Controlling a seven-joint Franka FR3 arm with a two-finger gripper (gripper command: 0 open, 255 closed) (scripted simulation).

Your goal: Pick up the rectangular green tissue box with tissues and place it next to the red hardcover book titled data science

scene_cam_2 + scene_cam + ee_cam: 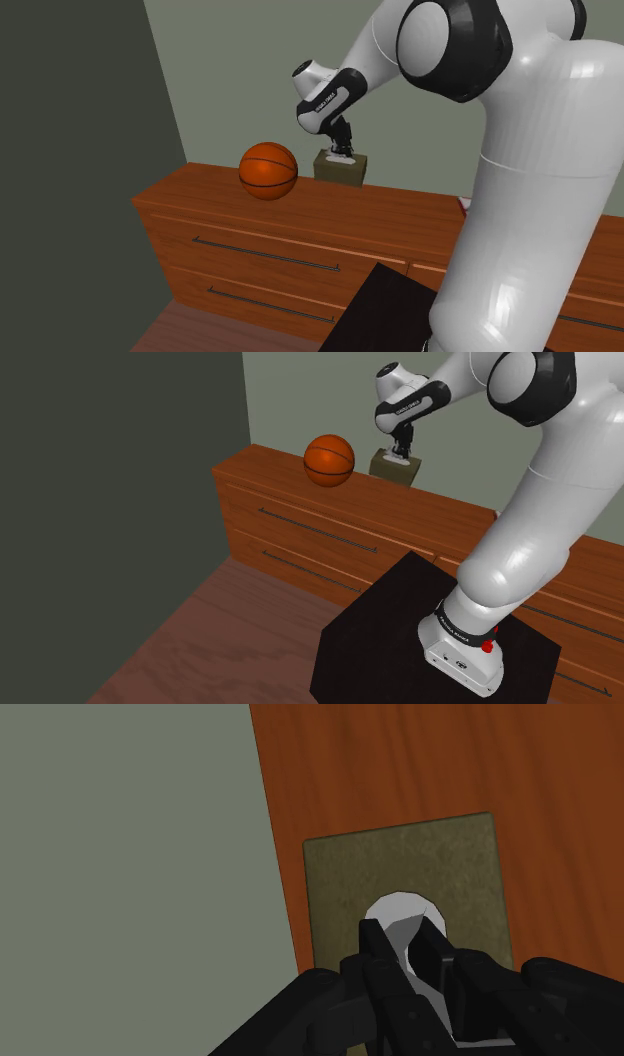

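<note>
I see the fingers (372, 949) almost closed, pinching the white tissue (398, 912) that sticks up from the olive-green tissue box (345, 879). The box hangs just above the wooden dresser (290, 487), near a basketball (329, 459) and against the grey-green wall (130, 854).

Dresser (300, 517) stands against the wall (320, 392), with its drawers facing the stand (400, 642). The stand sits on the floor (230, 622) in front of it.

On the dresser top is the ball (329, 459), and just above the dresser hangs the tissue box (395, 468), both toward the back. In the shoulder view the ball lies left of the box, near it but apart. The second exterior view gives the same order (ball slightly nearer the front edge).

The box hangs close to the wall, one side parallel to it, with a strip of dresser top between. A tissue (400, 916) stands out of the middle of the box's top. The gripper (402, 450) is directly above the box, at the tissue.
</note>
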